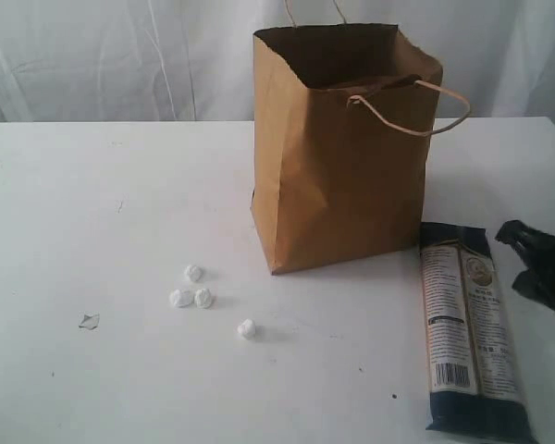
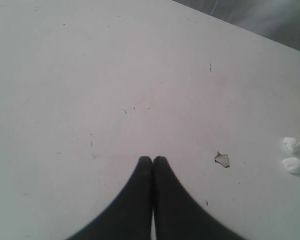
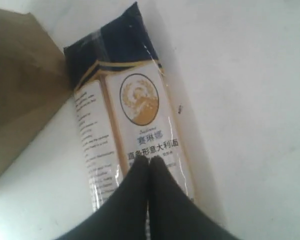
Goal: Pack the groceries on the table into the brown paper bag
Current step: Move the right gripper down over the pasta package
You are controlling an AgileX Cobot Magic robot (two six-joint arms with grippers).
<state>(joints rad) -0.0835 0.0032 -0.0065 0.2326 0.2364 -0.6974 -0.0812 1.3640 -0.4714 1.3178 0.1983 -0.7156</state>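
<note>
Plainly only one grocery shows: the noodle packet [image 1: 467, 338] lies flat on the tabletop [image 1: 102, 203], label up, just beside the bag [image 1: 338, 157] on its right, one end close to the bag's base. The bag stands upright near the middle with its mouth open. That likely suits loading from above, though one cord handle [image 1: 416, 106] droops across the front of the rim and could catch a long item going in.

The right tool [image 3: 149, 162] hangs over the packet's label with its fingers pressed together and nothing between them. So pinched, it cannot take the packet, and I judge it would have to spread first. Whether its tips touch the film I cannot tell. The left tool [image 2: 152, 160] is likewise closed and empty, over bare tabletop. A small scrap [image 2: 222, 159] lies near it, and a few white wads [image 2: 291, 145] lie further off. It probably just waits out of the way there.

The bag's inside is dark, so what it holds is hidden. Nothing else to pack shows on the tabletop. The exterior view leaves out the left tool entirely and cuts the right one at the frame edge, showing only a dark shape beside the packet. The packet's small print is unreadable.
</note>
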